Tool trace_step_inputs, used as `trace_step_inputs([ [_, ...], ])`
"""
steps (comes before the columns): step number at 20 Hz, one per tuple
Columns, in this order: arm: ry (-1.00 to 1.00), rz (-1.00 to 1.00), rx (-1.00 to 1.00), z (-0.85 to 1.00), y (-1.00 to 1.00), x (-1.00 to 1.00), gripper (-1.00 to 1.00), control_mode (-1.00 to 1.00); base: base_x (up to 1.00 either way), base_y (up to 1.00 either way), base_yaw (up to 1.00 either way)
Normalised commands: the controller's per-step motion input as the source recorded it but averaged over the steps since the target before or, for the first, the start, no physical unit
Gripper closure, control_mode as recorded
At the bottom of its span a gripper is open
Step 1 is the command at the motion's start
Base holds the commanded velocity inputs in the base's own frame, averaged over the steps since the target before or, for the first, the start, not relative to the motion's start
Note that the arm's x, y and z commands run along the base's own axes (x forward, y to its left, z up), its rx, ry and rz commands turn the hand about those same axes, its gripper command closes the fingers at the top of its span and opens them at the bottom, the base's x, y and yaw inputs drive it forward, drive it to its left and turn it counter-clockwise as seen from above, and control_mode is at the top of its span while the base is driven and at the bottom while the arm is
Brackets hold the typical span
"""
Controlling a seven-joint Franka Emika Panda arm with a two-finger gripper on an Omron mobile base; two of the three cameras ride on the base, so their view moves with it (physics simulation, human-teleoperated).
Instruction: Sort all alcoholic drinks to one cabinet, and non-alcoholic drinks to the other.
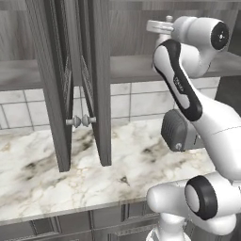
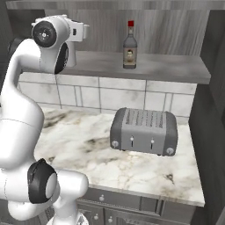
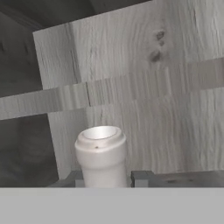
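Claw up inside the open cabinet, jaws drawn narrow around the pale bottle's long neck, just under its lip. Looks rigid, smooth, probably slippery and top-light; that flared rim should stop it sliding through, so grip stays high

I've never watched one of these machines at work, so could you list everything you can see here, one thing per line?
Dark bottle: one, dark grey with a red cap, upright on the cabinet shelf.
Pale bottle: one, beige-white, its neck between the jaws inside the cabinet.
Toaster: one, grey, on the counter below the shelf.
Cabinet doors: two, dark grey wood grain, swung open, round metal knobs side by side.
Shelf: one, grey, inside the open cabinet.
Counter: one, white marble with dark veins.
Wall tiles: pale, behind the counter.
Robot arm: one, white with dark joints, reaching up to the shelf.
Gripper: one, dark, closed on the pale bottle.
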Motion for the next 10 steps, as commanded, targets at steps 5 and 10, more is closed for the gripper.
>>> trace_step_inputs([
  [5,0.00,0.00,0.00,-0.06,0.03,0.34,1.00,-1.00,0.00,0.00,0.00],
  [10,0.00,0.00,0.00,-0.13,0.03,0.36,1.00,-1.00,0.00,0.00,0.00],
])
